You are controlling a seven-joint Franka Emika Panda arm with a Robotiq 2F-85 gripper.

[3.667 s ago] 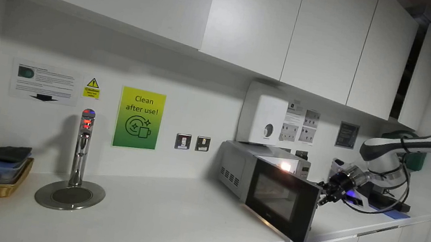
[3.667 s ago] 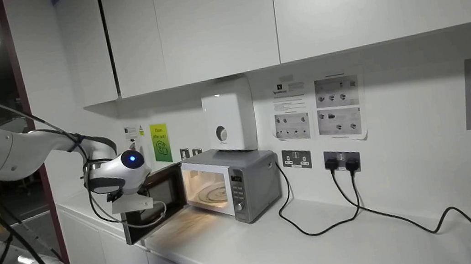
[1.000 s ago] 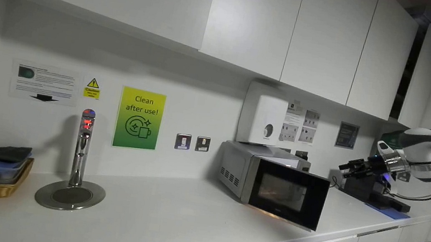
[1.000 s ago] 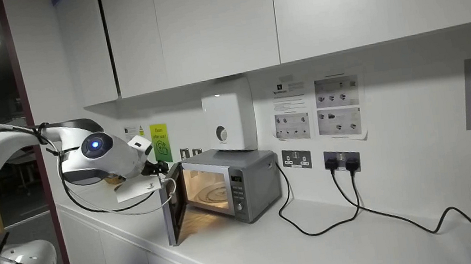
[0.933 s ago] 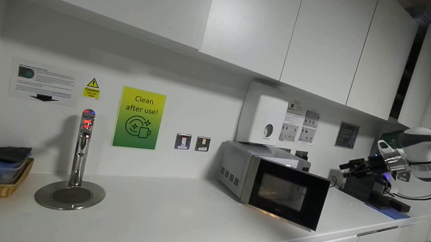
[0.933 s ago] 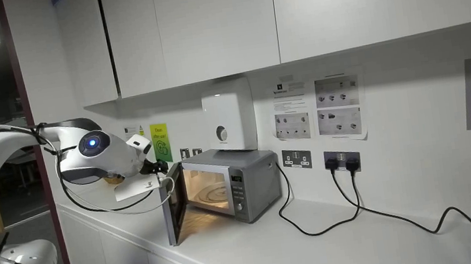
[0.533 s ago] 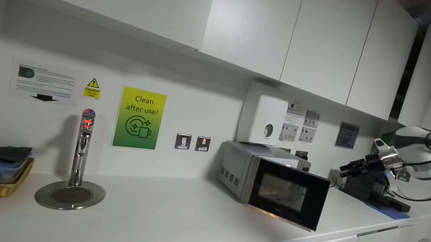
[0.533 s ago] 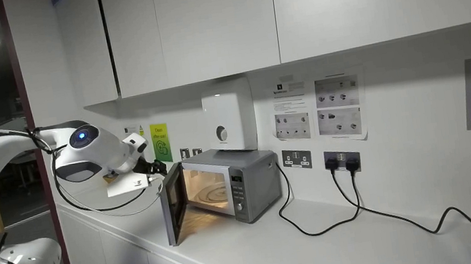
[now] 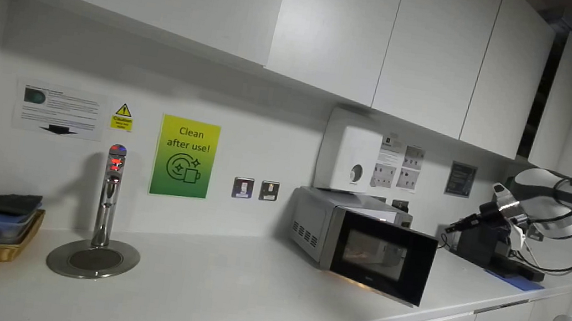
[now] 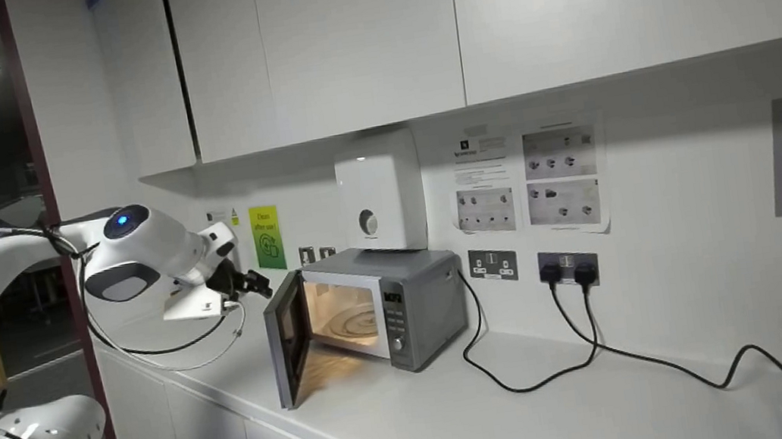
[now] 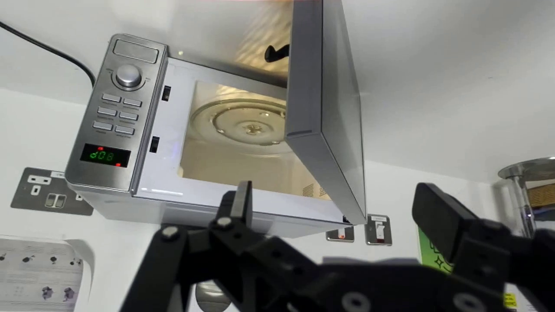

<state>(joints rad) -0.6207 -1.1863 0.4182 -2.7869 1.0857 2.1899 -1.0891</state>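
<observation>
A grey microwave [image 10: 422,303] stands on a white bench [image 10: 512,424] against the wall [image 10: 674,271], its door [image 10: 291,344] swung wide and its interior lit a warm yellow. The hand [image 11: 334,199] hangs near the door's upper free corner, holding nothing; its two fingers [image 11: 242,203] are spread well apart, and no contact with the door shows. The wrist view, which is upside down, looks past the fingers into the microwave, where a glass turntable [image 11: 256,129] lies.

The door looks stiff and fairly light, though being hinged at one side it should move only along an arc, with little effort once turning. Its black front and window [image 9: 374,255] appear smooth and probably slippery, and no handle shows there. The best hold is likely the thick free edge [image 11: 305,86], pinched across its depth or pressed with a fingertip, clear of the small black latch hook [image 11: 276,53] on the inner side. The window may be glass, so hard knocks are best avoided. The microwave's body seems much heavier, yet a rough sideways push could shift it on the smooth bench.
</observation>
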